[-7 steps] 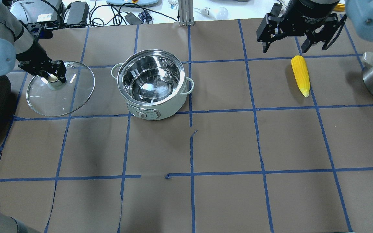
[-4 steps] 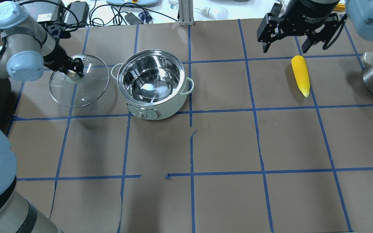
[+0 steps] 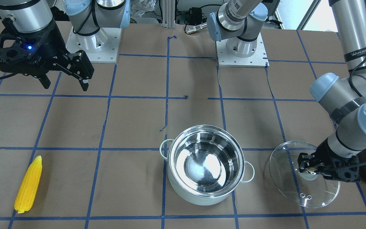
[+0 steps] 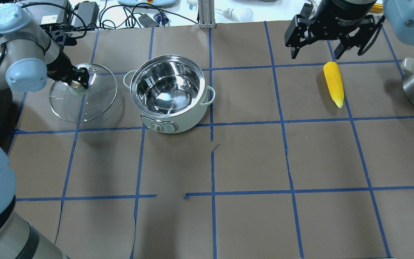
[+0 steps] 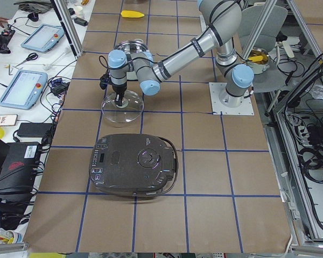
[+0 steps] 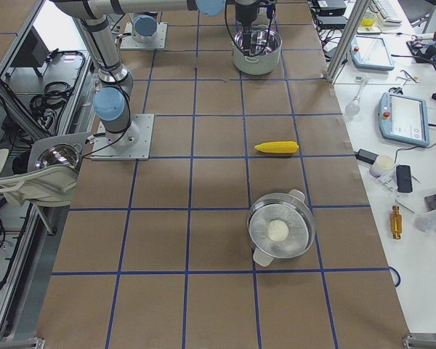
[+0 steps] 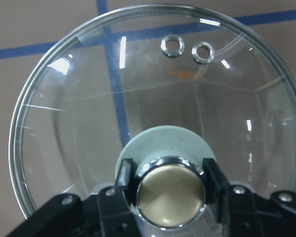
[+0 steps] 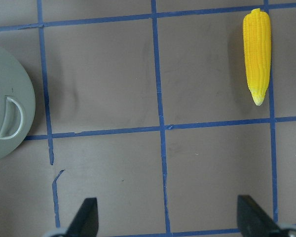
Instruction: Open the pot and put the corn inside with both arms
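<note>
On the desk [image 4: 250,162], seen from overhead, the pot [image 4: 169,91] stands left of centre. The lid [image 4: 95,102] is just to its left and apart from it, its knob [image 7: 170,190] between the fingers [image 7: 124,173] of the left gripper [image 4: 78,83]. The corn [image 4: 333,83] lies well to the pot's right, with the right gripper [image 4: 316,50] above the desk on that side. Farther right sits a steel pan [image 6: 299,218] with a round lump in it. A multicooker [image 5: 133,164] lies beyond the lid.

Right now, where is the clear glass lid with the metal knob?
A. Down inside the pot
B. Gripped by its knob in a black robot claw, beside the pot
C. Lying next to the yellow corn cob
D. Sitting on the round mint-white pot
B: the left gripper is shut on the knob of the clear glass lid, off to one side of the uncovered, empty round pot; the yellow corn cob lies far across the table.
</note>
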Robot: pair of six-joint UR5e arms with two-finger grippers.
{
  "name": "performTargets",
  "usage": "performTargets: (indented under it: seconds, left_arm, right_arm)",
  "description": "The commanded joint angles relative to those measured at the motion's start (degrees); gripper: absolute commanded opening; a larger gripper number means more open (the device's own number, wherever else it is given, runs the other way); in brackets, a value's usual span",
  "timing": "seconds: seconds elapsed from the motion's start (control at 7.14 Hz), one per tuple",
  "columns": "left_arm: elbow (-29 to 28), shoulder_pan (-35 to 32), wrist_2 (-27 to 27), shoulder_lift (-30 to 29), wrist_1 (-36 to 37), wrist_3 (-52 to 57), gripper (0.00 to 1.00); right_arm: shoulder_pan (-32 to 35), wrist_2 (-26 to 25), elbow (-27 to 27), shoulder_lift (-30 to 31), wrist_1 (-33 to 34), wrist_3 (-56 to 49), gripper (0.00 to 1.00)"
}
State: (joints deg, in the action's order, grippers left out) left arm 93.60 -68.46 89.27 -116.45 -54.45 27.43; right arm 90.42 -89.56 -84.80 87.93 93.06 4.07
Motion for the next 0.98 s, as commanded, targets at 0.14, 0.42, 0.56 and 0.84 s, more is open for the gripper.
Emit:
performTargets:
  seconds: [0.14,0.42,0.56,0.84]
  left_arm:
    - [4.1,0.3,-0.7,1.8,-0.1,-1.6,0.12]
    - [7.4,0.3,-2.0,3.6,0.3,-1.8,0.12]
    - [7.6,0.4,-2.1,3.8,0.3,-1.6,0.12]
    - [8.3,1.7,-3.0,4.4,0.6,-1.2,0.12]
  right_arm:
    - [0.0,-0.1,0.0,0.0,-0.1,0.2,1.0]
    - [0.0,-0.3,0.0,0.1,-0.1,0.2,1.0]
    - [0.0,-0.4,0.0,0.1,-0.1,0.2,1.0]
    - [0.0,-0.5,-0.1,0.2,-0.1,0.2,1.0]
